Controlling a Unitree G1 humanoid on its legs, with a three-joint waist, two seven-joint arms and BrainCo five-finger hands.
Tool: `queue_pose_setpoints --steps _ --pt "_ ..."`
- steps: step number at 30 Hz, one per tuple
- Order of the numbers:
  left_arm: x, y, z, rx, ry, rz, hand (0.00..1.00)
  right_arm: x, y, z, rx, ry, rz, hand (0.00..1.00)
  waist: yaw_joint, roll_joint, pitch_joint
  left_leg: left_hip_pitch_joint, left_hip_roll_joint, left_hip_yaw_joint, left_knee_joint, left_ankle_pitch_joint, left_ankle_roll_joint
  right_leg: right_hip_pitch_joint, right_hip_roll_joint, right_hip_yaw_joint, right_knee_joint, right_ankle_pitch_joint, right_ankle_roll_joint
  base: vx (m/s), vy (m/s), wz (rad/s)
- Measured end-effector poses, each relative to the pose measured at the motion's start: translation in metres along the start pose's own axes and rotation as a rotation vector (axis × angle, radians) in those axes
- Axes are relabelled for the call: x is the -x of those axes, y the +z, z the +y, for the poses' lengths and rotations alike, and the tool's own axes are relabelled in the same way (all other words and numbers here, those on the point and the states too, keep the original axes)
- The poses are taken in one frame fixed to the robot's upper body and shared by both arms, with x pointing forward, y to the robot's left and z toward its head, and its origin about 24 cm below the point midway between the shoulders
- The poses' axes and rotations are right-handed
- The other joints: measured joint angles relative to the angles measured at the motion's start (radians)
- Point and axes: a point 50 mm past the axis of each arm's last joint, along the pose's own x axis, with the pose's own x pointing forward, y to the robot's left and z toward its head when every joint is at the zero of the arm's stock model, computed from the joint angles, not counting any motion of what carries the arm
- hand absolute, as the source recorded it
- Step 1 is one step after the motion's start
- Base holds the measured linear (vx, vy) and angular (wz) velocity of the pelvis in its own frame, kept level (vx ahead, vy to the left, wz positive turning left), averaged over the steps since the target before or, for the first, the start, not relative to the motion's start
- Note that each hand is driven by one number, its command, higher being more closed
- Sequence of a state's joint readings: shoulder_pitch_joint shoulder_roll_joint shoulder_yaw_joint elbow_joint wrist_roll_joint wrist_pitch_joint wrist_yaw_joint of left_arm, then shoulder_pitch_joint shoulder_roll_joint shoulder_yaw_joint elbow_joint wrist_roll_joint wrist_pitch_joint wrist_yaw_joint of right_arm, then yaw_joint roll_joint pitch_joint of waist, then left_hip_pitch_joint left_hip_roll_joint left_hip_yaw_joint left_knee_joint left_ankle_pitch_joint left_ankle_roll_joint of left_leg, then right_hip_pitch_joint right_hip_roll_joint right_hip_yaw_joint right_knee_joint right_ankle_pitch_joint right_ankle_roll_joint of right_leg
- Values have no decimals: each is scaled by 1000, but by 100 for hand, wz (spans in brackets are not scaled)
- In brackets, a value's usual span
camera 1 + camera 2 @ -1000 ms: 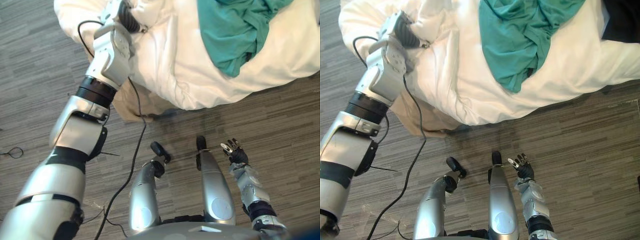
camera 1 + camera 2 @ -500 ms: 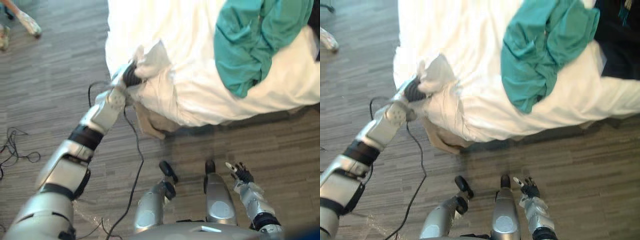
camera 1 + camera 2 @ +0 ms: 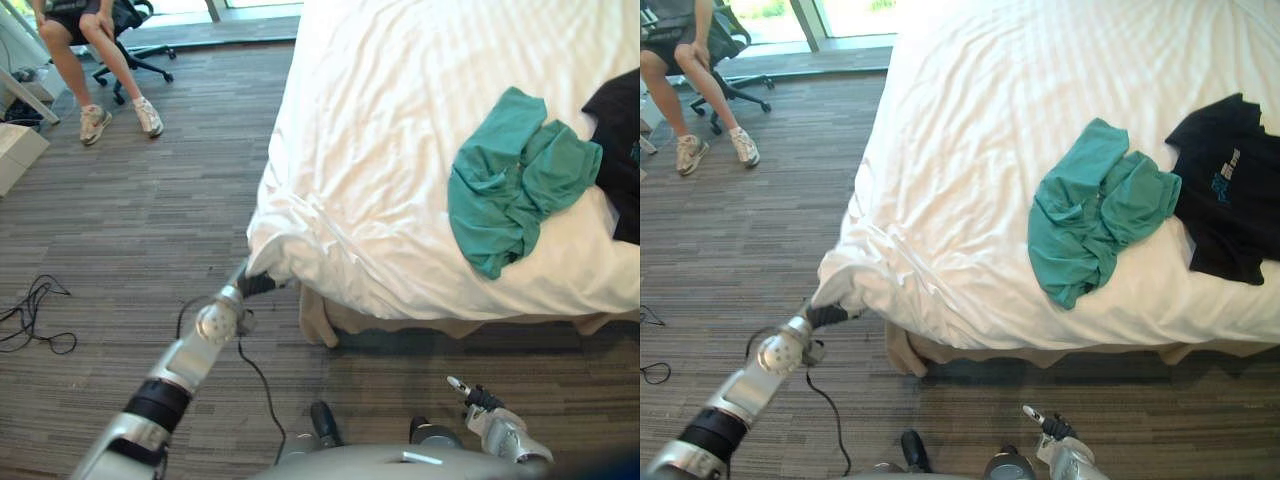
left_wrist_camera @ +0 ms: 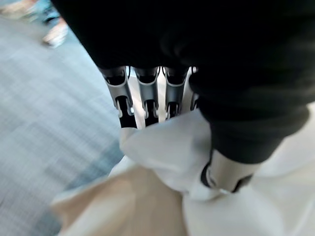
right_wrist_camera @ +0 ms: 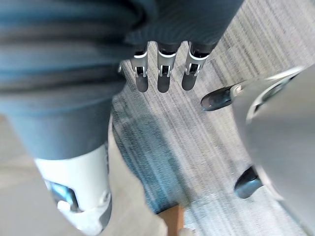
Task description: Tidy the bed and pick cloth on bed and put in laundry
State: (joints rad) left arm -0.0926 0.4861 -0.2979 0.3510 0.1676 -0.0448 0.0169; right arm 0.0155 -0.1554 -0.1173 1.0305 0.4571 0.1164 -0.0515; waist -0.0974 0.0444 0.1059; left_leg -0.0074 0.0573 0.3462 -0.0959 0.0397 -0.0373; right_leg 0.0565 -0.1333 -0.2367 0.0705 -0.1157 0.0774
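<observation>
My left arm (image 3: 178, 366) stretches out low and nearly straight, my left hand (image 3: 257, 285) with fingers (image 4: 121, 94) and thumb curled round a bunched fold of white sheet (image 4: 165, 147), while my right hand (image 3: 480, 402) hangs low beside me, fingers straight, empty.

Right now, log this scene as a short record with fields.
Left hand: shut on the near left corner of the white sheet
Right hand: open, low over the floor, holding nothing
Teal shirt: crumpled on the sheet
Black shirt: lying on the sheet, beside the teal shirt
Person: seated, far left
</observation>
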Motion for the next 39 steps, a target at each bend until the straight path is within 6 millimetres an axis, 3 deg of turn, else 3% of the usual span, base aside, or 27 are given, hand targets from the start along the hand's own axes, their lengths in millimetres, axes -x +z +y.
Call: queue_pose_setpoints --steps 5,8,12,18,20,22,25,28,29,30,31,32,33,36,37,39 --pt "1 -28 -31 90 17 148 0 1 -18 0 -9 -4 54 0 1 -33 -23 48 -4 -2 -1 0 0 45 2 1 -3 0 0 44 -18 -4" --pt "4 -47 -44 188 112 261 0 3 -31 -2 -15 -19 97 0 0 -40 -30 68 0 -2 -1 0 0 60 4 3 -2 0 0 43 -53 -11" --pt "9 -61 -50 259 147 340 0 4 -40 -8 -55 -46 115 0 -1 -39 -32 90 18 -4 0 0 0 75 21 3 0 18 -12 43 -62 -9" --pt "17 -75 -56 224 80 401 0 6 -46 -14 -119 -96 109 0 6 -49 -36 113 39 -6 17 -4 -5 94 29 6 24 33 -17 61 -62 0" --pt "26 -85 -62 233 71 463 0 6 -45 -16 -133 -101 99 0 6 -50 -37 119 46 -6 37 -13 -17 95 28 10 45 33 -17 99 -73 -6" --pt "66 -124 -82 246 27 703 0 7 -45 -19 -160 -104 88 0 7 -52 -40 134 51 -4 55 -17 -22 99 26 22 75 33 -17 87 -60 -10" --pt "117 -154 -101 265 9 923 0 10 -53 -28 -196 -125 92 0 28 -53 -42 134 68 -4 80 -29 -22 91 29 26 106 33 -17 106 -89 6" --pt "140 -165 -102 266 76 1005 0 13 -59 -37 -190 -142 99 0 48 -45 -47 140 78 -19 84 -29 -22 87 33 26 158 33 -17 93 -68 26" --pt "142 -166 -102 266 87 1014 0 12 -57 -36 -186 -139 95 0 48 -37 -47 144 86 -26 85 -29 -22 76 36 27 187 32 -16 99 -107 12" --pt "146 -168 -102 279 102 1027 0 11 -54 -34 -181 -129 85 0 47 -7 -46 148 108 -32 86 -29 -22 50 50 27 202 -20 -8 48 -81 -5" --pt "147 -169 -101 290 111 1033 0 11 -54 -33 -182 -122 85 0 48 -10 -53 148 109 -28 86 -29 -22 61 56 27 115 -41 -4 25 -82 -23" --pt "149 -173 -91 286 135 1039 0 10 -52 -28 -184 -106 81 0 53 -40 -61 144 84 -23 86 -38 -34 53 40 28 0 53 -8 7 -86 -13" --pt "147 -172 -95 301 116 1040 0 10 -48 -35 -183 -120 69 0 48 -35 -72 148 90 -30 82 -61 -62 75 47 21 -27 34 -12 44 -119 -10" --pt "139 -163 -111 346 74 1022 0 11 -42 -47 -176 -163 56 0 45 -3 -70 149 101 -27 78 -65 -65 75 63 26 -41 34 -13 -2 -111 -12" --pt "139 -162 -114 353 68 1024 0 11 -42 -48 -177 -172 55 100 45 -4 -70 149 102 -27 78 -65 -65 75 64 26 -43 34 -13 -60 -72 -10" --pt "141 -161 -118 369 59 1015 0 13 -44 -54 -183 -231 44 100 44 4 -76 152 101 -27 75 -65 -65 74 63 28 -44 34 -14 -63 -35 -5"
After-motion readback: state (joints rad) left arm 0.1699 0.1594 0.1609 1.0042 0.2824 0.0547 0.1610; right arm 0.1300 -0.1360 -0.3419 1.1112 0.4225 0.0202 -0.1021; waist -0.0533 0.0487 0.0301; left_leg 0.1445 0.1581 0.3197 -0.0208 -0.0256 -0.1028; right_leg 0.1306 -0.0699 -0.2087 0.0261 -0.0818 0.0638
